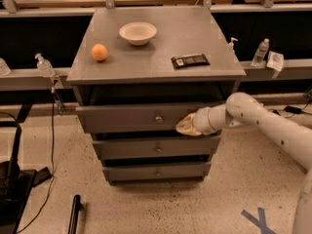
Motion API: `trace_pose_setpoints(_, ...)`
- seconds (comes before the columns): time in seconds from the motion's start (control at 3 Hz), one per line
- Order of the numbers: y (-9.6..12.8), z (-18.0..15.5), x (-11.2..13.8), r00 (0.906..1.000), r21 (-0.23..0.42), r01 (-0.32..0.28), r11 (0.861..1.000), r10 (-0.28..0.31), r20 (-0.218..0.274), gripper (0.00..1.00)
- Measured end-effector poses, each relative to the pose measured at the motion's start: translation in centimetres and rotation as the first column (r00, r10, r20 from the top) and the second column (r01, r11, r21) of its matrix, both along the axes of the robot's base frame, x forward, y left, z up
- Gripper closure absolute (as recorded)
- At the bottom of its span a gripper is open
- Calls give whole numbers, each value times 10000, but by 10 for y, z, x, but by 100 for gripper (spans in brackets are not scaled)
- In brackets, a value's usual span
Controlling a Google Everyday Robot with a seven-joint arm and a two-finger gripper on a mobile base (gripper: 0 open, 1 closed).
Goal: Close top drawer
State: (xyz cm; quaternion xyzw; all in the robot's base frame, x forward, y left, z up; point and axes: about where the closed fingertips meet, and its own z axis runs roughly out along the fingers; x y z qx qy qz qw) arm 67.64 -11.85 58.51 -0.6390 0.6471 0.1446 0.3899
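Note:
The top drawer (126,117) of a gray cabinet stands pulled partway out, its long flat front panel forward of the two lower fronts, with a small metal knob (158,118) at its centre. My gripper (184,126) comes in from the right on a white arm and rests against the drawer's front panel, just right of the knob and near the panel's lower edge.
On the cabinet top (204,38) sit a white bowl (138,32), an orange (99,52) and a dark flat packet (190,60). Two lower drawer fronts (156,148) sit below. Bottles (259,52) stand on side ledges. A black stand (12,179) is at the left.

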Motion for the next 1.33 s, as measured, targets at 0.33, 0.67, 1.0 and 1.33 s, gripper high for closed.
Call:
trace_pose_setpoints(0.33,-1,1,6,10000,76,9,10000,-9,47,100)
trace_pose_setpoints(0.67,-4,4,24,9998,414,53,9991,-60,167,100)
trace_pose_setpoints(1.0,-8,9,25,9995,546,140,9984,-156,290,100)
trace_pose_setpoints(1.33,-15,16,-2,9992,691,160,9975,-185,359,100)
